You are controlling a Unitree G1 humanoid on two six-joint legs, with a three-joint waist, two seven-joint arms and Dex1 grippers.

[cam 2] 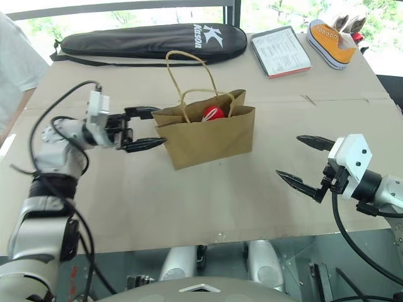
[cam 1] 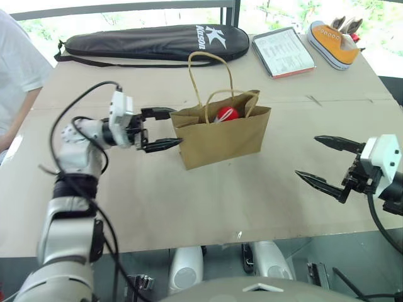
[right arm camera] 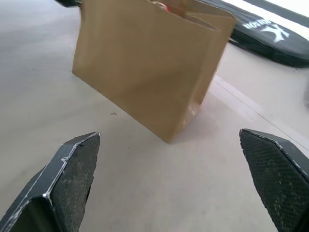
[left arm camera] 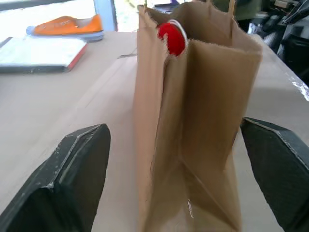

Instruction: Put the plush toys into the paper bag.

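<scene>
The brown paper bag (cam 1: 220, 141) stands upright in the middle of the table, its two loop handles up. Inside its open top shows the red tip of a plush toy (cam 1: 227, 114), with a white edge beside it in the left wrist view (left arm camera: 173, 37). My left gripper (cam 1: 172, 128) is level at the bag's left end, open, one finger on each side of the narrow end panel (left arm camera: 203, 121) and holding nothing. My right gripper (cam 1: 307, 156) hangs open and empty well off to the bag's right, pointing toward the bag (right arm camera: 145, 67).
A long black racket case (cam 1: 151, 43) lies along the far edge. A booklet (cam 1: 283, 51) and an orange sneaker (cam 1: 334, 43) sit at the far right. A person's white sleeve (cam 1: 16, 69) is at the table's left side.
</scene>
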